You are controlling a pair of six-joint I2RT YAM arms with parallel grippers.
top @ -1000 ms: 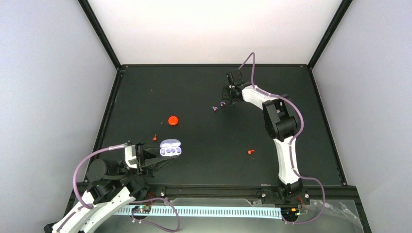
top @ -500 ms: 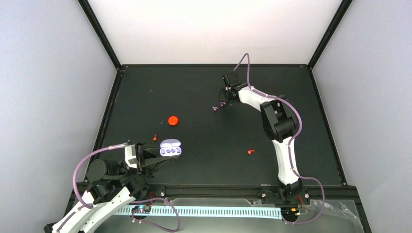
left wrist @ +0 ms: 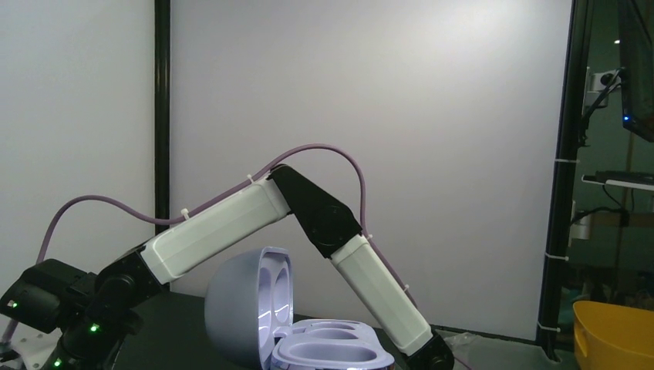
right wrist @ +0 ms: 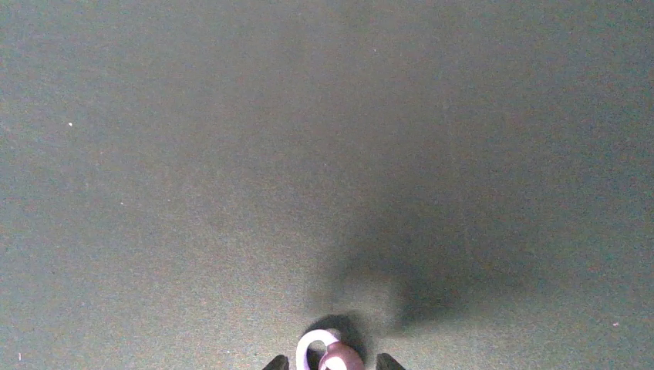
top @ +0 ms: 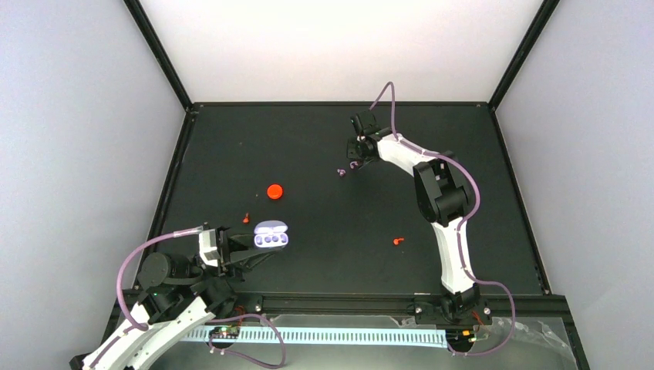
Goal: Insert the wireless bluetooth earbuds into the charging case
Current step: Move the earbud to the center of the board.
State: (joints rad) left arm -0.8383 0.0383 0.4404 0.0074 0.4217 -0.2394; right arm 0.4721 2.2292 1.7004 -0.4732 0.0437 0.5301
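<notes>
Now, left pincer (top: 258, 245) clamps the open charging case (top: 271, 235); right pincer (right wrist: 328, 365) straddles 1 earbud (right wrist: 338, 358), grip unclear.

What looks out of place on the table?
Stray red pieces: round red cap, one red bit beside the charging case, another red bit mid-table. One earbud lies loose near the right end effector.

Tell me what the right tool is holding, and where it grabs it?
Nothing yet. The earbud lies on the table between the right tool's tips, gaps on both sides.
</notes>
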